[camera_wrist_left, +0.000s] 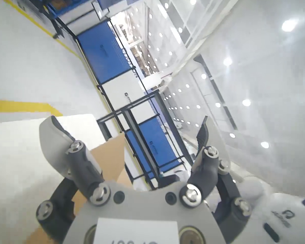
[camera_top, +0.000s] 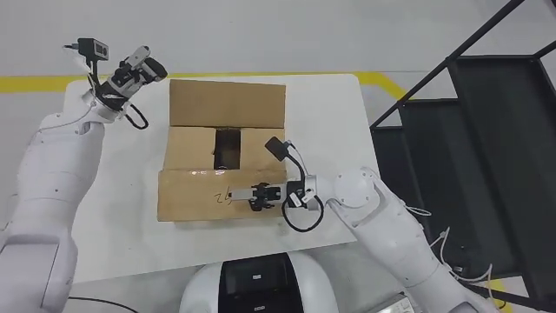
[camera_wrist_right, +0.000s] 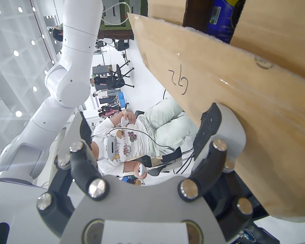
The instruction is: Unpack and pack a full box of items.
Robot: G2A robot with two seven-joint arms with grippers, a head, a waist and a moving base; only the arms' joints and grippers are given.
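The cardboard box [camera_top: 221, 152] is set on the counter [camera_top: 330, 104], flaps parted, blue item [camera_wrist_right: 226, 8] inside. The right tool [camera_wrist_right: 147, 118] is held open, empty, one finger against the near flap. The left tool [camera_wrist_left: 128, 125] is open, empty, off the far corner.

box [camera_top: 195, 148] inside: dark in the gap, contents unreadable
blue pack [camera_wrist_right: 226, 8]: flaps [camera_wrist_right: 274, 8] hide both sides, picture edge cuts it
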